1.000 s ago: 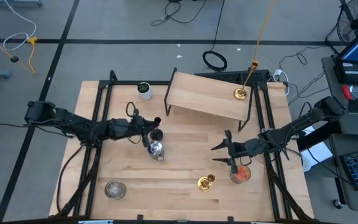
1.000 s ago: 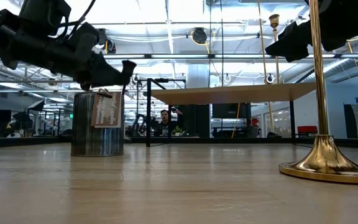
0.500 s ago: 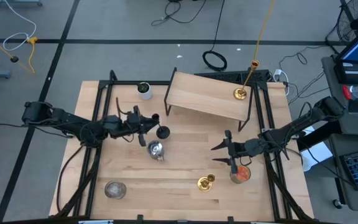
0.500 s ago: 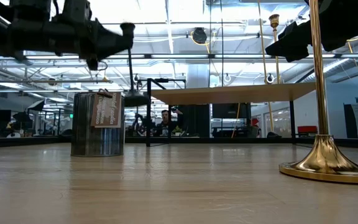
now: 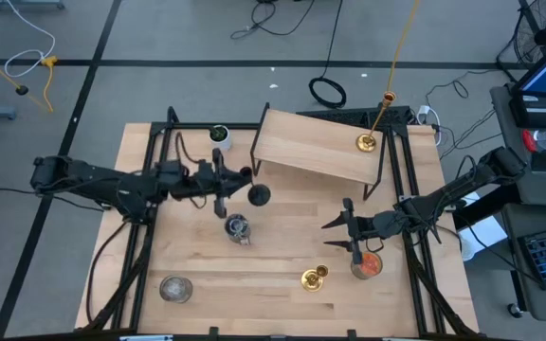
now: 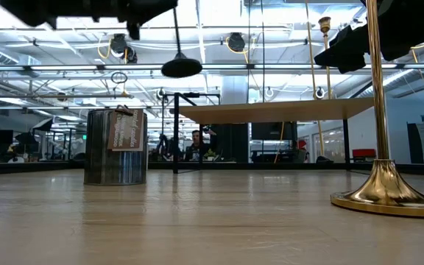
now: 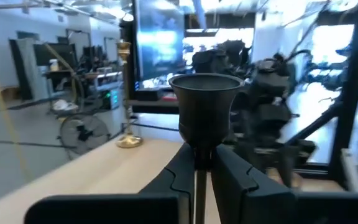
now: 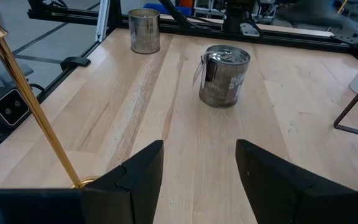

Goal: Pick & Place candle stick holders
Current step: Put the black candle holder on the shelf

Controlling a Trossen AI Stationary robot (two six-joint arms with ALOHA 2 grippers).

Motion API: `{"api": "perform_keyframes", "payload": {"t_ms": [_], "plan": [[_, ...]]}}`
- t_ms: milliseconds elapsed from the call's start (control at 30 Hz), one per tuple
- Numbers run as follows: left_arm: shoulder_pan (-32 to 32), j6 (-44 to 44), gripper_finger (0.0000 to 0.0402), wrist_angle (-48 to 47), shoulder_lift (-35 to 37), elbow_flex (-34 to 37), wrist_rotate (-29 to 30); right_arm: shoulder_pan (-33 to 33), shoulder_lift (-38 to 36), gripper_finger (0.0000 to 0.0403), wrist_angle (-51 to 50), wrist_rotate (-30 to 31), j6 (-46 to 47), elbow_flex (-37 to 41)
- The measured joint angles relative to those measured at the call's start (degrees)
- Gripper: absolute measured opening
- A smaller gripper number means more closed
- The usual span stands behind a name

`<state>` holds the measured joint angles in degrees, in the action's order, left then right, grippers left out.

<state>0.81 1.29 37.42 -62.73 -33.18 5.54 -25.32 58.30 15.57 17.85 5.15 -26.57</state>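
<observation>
left gripper (image 5: 224, 180) pinched shut on the stem of the black candle holder (image 5: 258, 195), carried in the air above the table (image 5: 282, 246), between the white cup (image 5: 220, 136) and the tagged silver cup (image 5: 238, 227). the holder is slim and matte black: thin stem, round flat base, and a flared cup on top (image 7: 205, 99) that shows just past the fingers (image 7: 180, 168). from table height its base (image 6: 181, 68) hangs well clear of the wood. right gripper (image 5: 341, 230) waits with fingers apart near the orange glass cup (image 5: 367, 266) and a brass holder (image 5: 314, 278). second brass holder (image 5: 367, 142) stands on the raised shelf (image 5: 313, 147). another silver cup (image 5: 175, 288) sits near the front left.
</observation>
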Motion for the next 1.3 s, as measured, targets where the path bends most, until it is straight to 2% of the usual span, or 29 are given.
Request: {"api": "perform_keyframes", "payload": {"t_ms": [133,233,333,433,500,700,967,1133,1300], "plan": [[2.9,2.0,0.0053,-3.4,-1.4,-5.5,-0.1,0.0,0.0,0.0196,0.0,0.0,0.0,0.0],[5.8,4.8,0.0047,-3.2,-2.4,-8.4,-0.6,0.0,0.0,0.0196,0.0,0.0,0.0,0.0],[9.9,4.4,0.0032,-3.5,-3.7,-10.5,-5.7,0.0,0.0,0.0196,0.0,0.0,0.0,0.0],[14.2,2.9,0.0031,-3.7,-5.8,-12.8,-12.1,0.0,0.0,0.0196,0.0,0.0,0.0,0.0],[16.7,2.7,0.0031,-3.5,-7.9,-14.6,-14.1,0.0,0.0,0.0196,0.0,0.0,0.0,0.0],[23.0,3.6,0.0045,-4.0,-15.2,-19.6,-15.1,0.3,0.0,0.0196,0.5,0.2,0.0,0.0],[27.9,3.1,0.0033,-3.3,-23.9,-24.7,-17.4,2.0,0.0,0.0196,0.5,0.2,0.0,0.0],[30.6,1.6,0.0050,-3.0,-26.8,-25.3,-15.5,2.9,0.0,0.0196,0.5,0.1,0.0,0.0],[32.7,1.4,0.0040,-2.7,-28.1,-25.3,-15.9,2.9,0.0,0.0196,0.5,0.1,0.0,0.0]]}}
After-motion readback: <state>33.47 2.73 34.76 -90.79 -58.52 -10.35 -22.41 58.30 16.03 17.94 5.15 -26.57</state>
